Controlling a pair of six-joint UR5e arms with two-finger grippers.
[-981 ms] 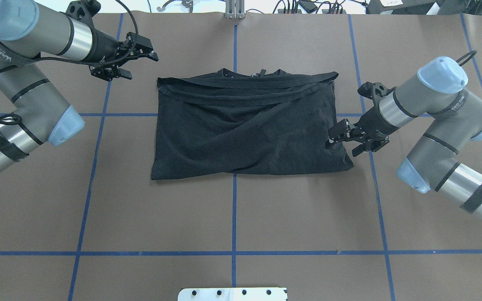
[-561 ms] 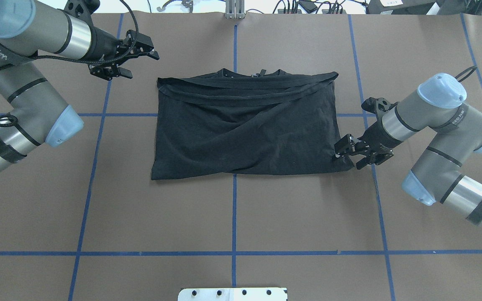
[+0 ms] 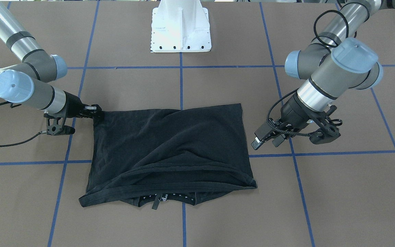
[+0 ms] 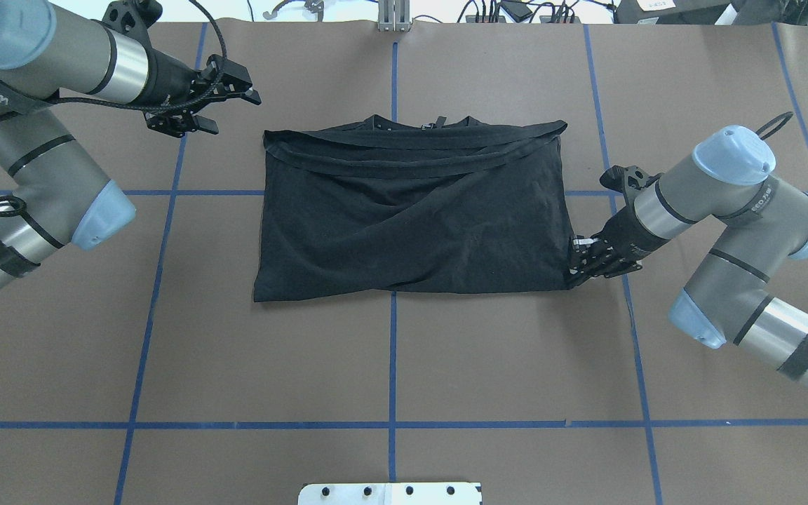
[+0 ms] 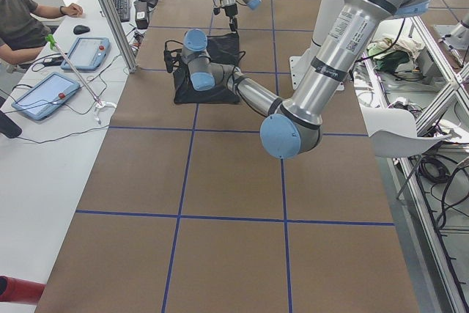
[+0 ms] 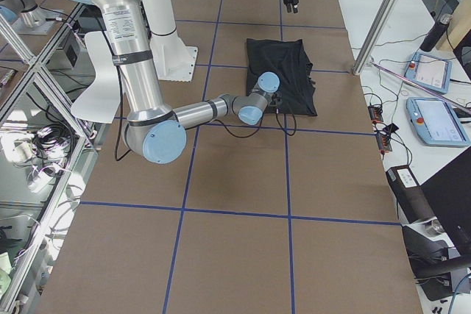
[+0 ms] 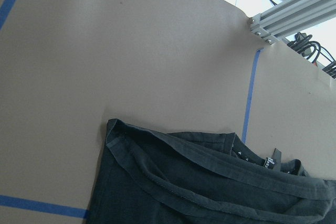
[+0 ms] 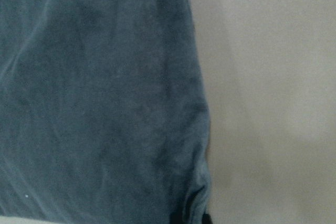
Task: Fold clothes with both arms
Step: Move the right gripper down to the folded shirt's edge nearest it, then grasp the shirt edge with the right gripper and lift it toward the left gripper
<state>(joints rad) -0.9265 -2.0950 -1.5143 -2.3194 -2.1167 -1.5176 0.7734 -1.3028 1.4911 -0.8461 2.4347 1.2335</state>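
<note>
Front-facing: black T-shirt (image 3: 170, 144) lies flat on the brown table (image 3: 218, 212), already folded to a rectangle, collar end away from my base. My right gripper (image 3: 96, 111) sits on the shirt's base-side corner on my right, fingers drawn together, pinching that corner as far as I can judge. My left gripper (image 3: 264, 137) hangs off the opposite side edge of the shirt, not touching it, fingers spread.

Overhead: this is the change. A second ago my right gripper was spread at the shirt's right edge, further up. Now it has slid to the near-right corner and closed on it. The left gripper has barely shifted: still spread, beyond the shirt's far-left corner. The shirt's outline is unchanged.

Exterior left and right: both arms are at the shirt's two ends. Too small to read the fingers.

Left wrist: the shirt's collar-end corner and label are in frame, with bare table around; no fingers show.

Right wrist: fabric edge fills the frame, with a dark fingertip bit at the bottom.

Meaning: one corner is secured. My left side has no grasp yet, so the two-arm fold isn't ready to lift.
</note>
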